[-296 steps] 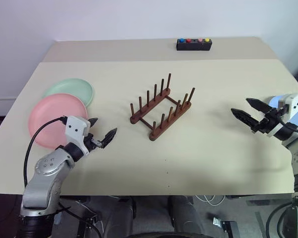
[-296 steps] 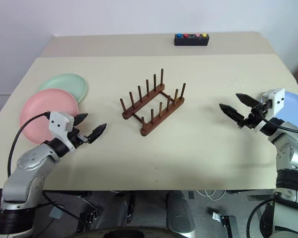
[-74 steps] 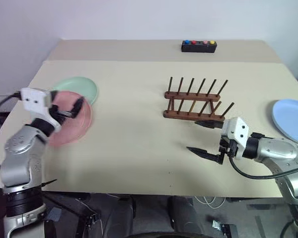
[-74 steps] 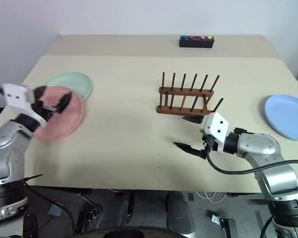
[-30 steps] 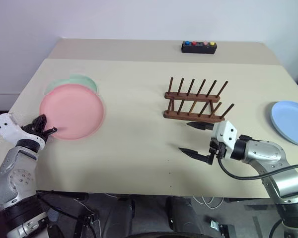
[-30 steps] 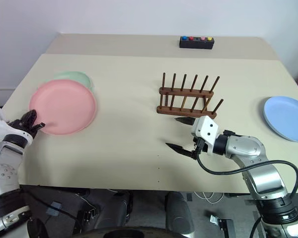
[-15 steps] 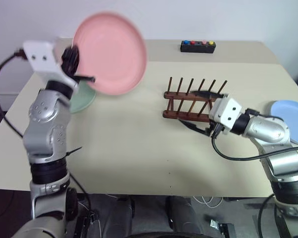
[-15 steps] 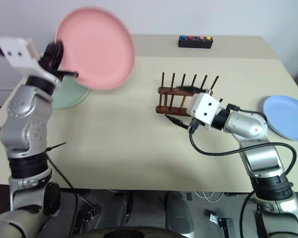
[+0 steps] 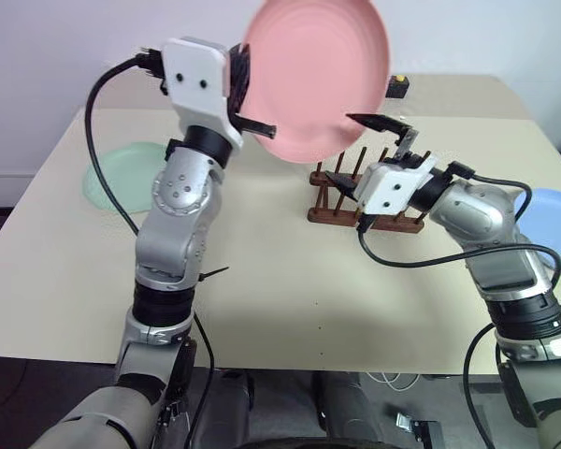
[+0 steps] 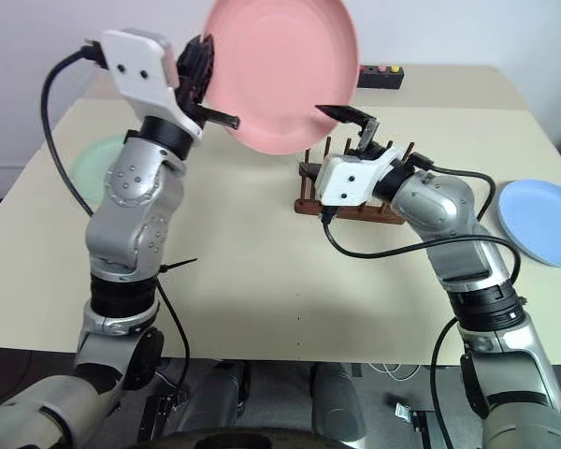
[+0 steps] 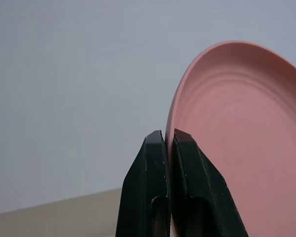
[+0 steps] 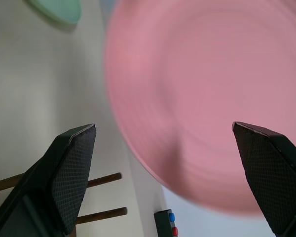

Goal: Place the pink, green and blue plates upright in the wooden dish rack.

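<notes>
While the left gripper point(image 9: 246, 103) is pinching the stiff, light-looking pink plate point(image 9: 318, 75) by its rim — probably slippery — the right gripper point(image 9: 366, 148) is gaping wide beside it.

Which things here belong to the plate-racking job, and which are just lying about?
Job: pink plate held up by left gripper; green plate; blue plate; wooden dish rack; open right gripper.
Lying about: black button box.

Three plates: pink plate point(image 9: 315, 75), green plate point(image 9: 122, 174), blue plate point(image 9: 556, 217); one dish rack point(image 9: 341, 214).
</notes>
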